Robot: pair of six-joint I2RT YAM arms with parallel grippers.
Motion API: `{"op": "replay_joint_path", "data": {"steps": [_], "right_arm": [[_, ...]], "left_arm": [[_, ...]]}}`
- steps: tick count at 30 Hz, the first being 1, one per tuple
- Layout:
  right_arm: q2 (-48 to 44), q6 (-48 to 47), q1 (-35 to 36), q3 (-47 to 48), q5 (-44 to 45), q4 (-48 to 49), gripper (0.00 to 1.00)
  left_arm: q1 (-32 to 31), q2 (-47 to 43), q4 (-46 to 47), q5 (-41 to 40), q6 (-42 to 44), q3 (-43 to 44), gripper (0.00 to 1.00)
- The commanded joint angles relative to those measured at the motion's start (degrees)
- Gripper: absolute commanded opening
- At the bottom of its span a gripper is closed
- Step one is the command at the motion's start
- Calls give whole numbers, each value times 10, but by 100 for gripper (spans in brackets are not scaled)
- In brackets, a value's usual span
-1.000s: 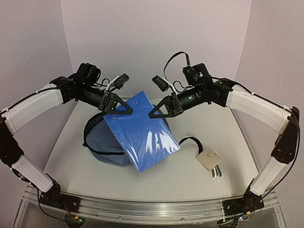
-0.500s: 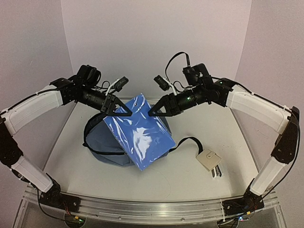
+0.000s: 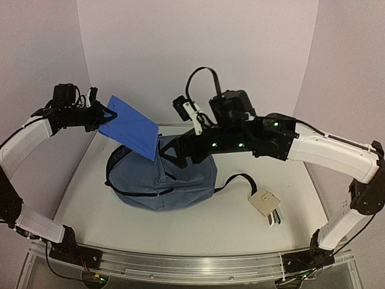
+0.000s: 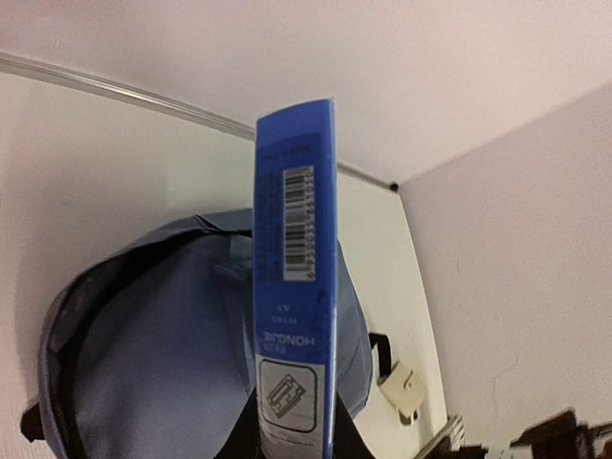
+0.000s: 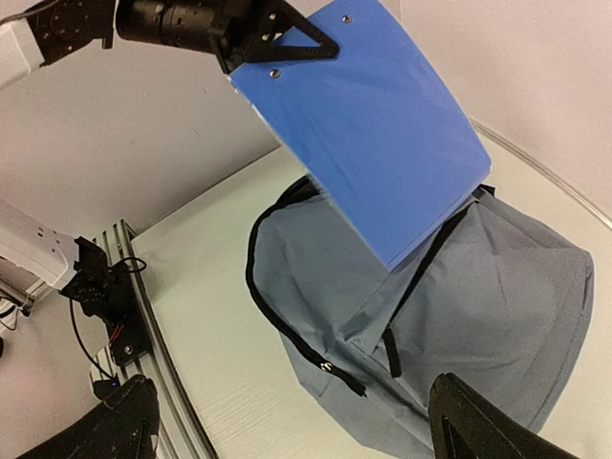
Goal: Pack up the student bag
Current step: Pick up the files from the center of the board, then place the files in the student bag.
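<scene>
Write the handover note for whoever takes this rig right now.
Left gripper: shut on the blue notebook, held tilted in the air, its lower corner over the student bag.
Right gripper: open, empty, hovering over the bag's top.
The bag lies on the table, with a small beige item to its right.
Done: notebook lifted.
Left: get it into the bag.

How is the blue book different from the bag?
The notebook is bright blue, flat and thin; the student bag is greyer blue, soft and lumpy. The notebook hangs tilted in the air, held by the left gripper; the student bag lies on the table. The student bag is far bigger. Both are blue.
</scene>
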Motion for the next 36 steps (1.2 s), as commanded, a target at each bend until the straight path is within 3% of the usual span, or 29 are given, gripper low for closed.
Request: {"op": "replay_joint_path", "data": {"steps": [1, 5, 12, 23, 26, 30, 36], "right_arm": [[86, -13, 57, 37, 129, 59, 95], [187, 3, 76, 103, 113, 75, 94], [344, -11, 90, 224, 122, 83, 93], [483, -33, 90, 333, 154, 77, 88], [505, -34, 90, 352, 176, 74, 80], [530, -34, 90, 379, 189, 69, 61], [521, -12, 90, 389, 219, 68, 20]], "left_arm": [[73, -54, 70, -73, -81, -30, 0], [113, -100, 85, -139, -103, -76, 0], [117, -168, 64, -219, -98, -114, 0], [117, -205, 51, -183, -111, -140, 0], [116, -203, 46, -177, -107, -138, 0], [116, -200, 38, -173, -100, -131, 0], [117, -211, 26, -176, -95, -120, 0]]}}
